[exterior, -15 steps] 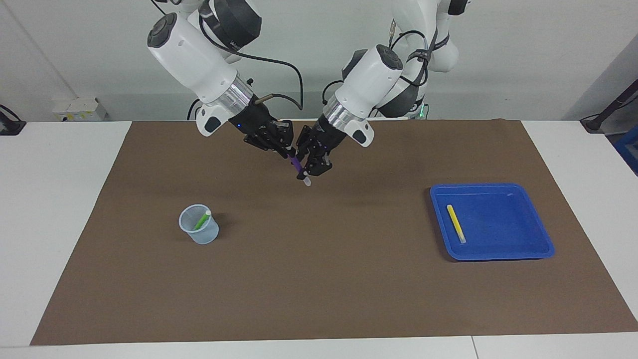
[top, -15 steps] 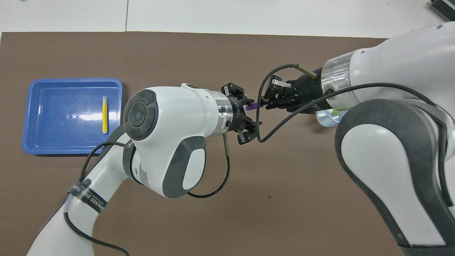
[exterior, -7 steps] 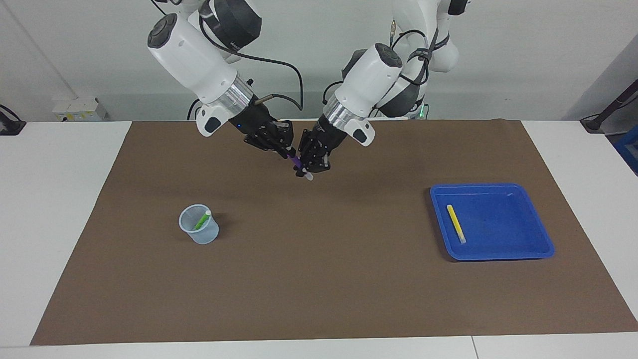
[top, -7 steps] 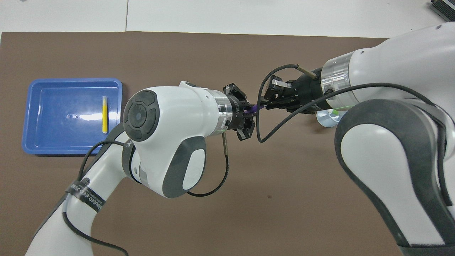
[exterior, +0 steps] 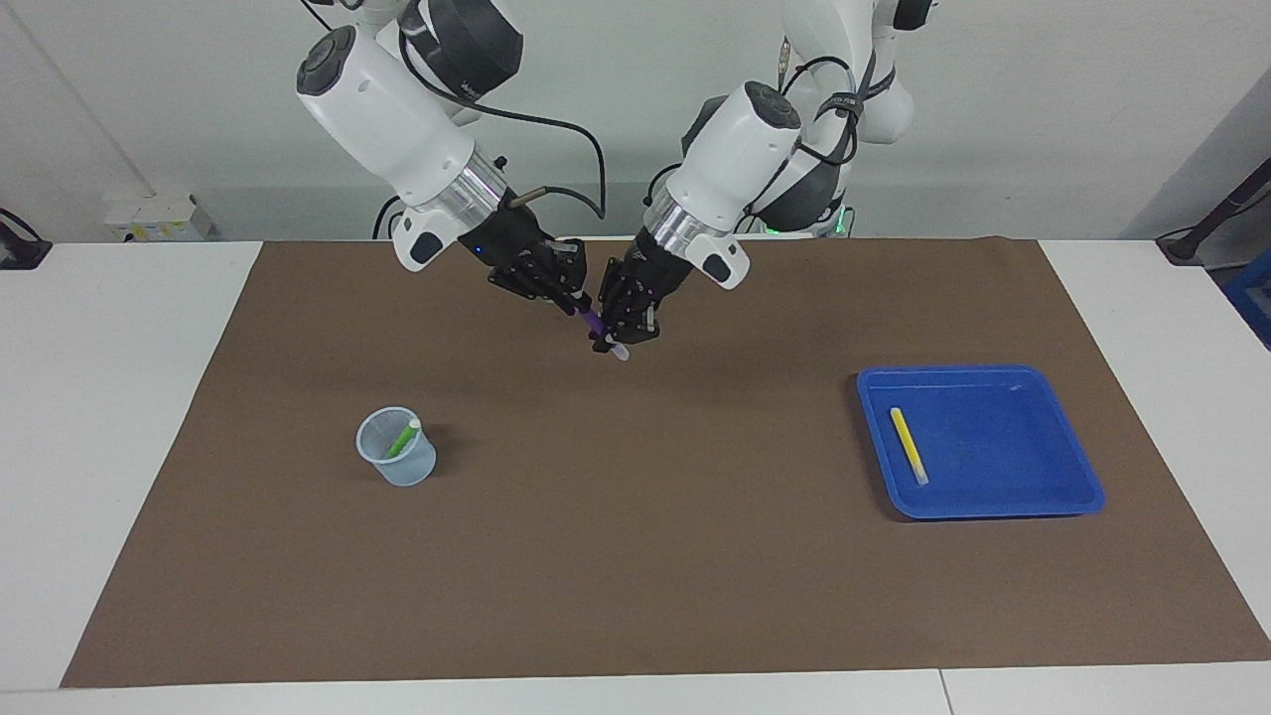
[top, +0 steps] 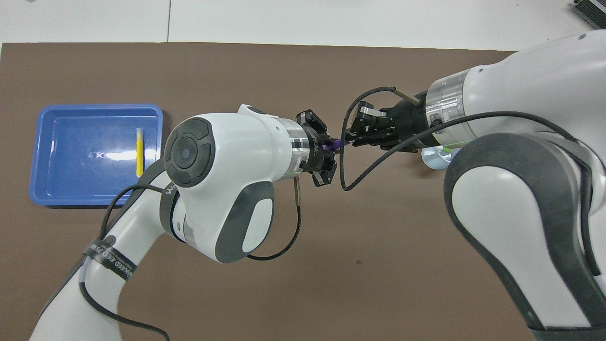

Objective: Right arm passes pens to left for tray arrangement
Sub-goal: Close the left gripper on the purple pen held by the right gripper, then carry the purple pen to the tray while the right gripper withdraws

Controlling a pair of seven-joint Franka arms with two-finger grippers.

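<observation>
Purple pen is hanging tilted over the brown mat, both grippers clamping it: right gripper its upper end, left gripper near its white tip. Yellow pen is lying in the blue tray; green pen is standing in the cup.

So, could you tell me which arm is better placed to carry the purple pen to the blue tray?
Left, probably. The left gripper is closed on the purple pen, which the right gripper also holds, and the blue tray lies toward the left arm's end.
</observation>
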